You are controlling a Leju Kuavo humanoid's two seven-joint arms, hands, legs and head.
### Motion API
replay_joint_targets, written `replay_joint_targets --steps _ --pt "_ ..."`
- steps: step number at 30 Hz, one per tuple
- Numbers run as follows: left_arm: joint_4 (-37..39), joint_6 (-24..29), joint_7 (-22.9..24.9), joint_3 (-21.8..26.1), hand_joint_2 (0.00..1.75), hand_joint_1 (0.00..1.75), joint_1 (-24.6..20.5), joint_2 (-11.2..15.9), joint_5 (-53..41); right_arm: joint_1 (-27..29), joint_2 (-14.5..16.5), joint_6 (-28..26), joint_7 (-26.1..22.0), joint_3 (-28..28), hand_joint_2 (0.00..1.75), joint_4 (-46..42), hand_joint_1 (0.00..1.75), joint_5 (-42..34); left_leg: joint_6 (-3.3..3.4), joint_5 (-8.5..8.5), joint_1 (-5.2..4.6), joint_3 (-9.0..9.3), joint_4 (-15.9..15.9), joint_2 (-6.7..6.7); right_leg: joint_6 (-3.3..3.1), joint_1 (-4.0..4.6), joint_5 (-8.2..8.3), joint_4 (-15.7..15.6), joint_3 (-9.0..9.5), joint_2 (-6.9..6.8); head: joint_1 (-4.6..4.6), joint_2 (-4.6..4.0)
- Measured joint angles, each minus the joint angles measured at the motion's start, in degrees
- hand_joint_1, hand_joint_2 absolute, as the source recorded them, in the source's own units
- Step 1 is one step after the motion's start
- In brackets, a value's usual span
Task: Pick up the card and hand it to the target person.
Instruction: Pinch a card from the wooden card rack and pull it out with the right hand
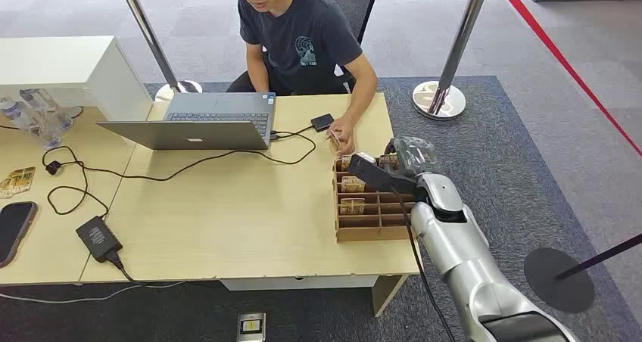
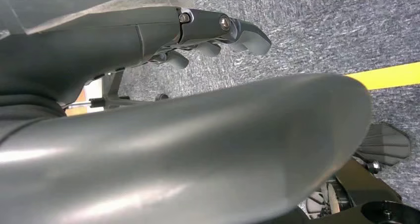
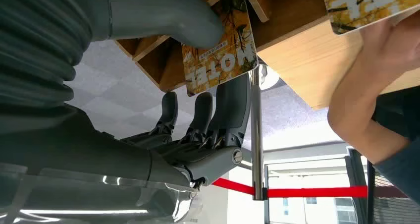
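Pinched between the thumb and dark fingers of the right hand (image 3: 198, 85), a card (image 3: 220, 45) is held at the far end of the wooden rack (image 1: 375, 225), beside the person's hand (image 1: 342, 139). A slip may be caused by the shallow edge grip. The left hand (image 2: 218, 33) is curled, apparently empty.

Yellow-and-dark printed card (image 3: 220, 45), brown wooden tray (image 1: 372, 222), dark-grey robot hand (image 3: 208, 130), seemingly.
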Motion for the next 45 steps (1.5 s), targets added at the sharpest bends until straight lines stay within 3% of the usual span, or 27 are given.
replay_joint_targets --steps 36,45 --pt "0.00 0.34 0.32 0.17 0.00 0.00 0.07 0.12 0.79 -0.75 0.61 -0.66 -0.85 -0.02 1.75 0.80 0.98 0.46 0.00 0.00 0.00 -0.01 0.00 0.00 0.01 0.00 0.02 0.00 -0.02 0.00 0.00 -0.01" --pt "0.00 0.35 0.32 0.17 0.00 0.00 0.07 0.12 0.79 -0.77 0.54 -0.69 -0.85 -0.02 1.75 0.81 1.06 0.46 0.00 0.00 0.00 -0.01 0.00 0.00 0.01 0.00 0.02 0.00 -0.02 0.00 0.00 0.00"
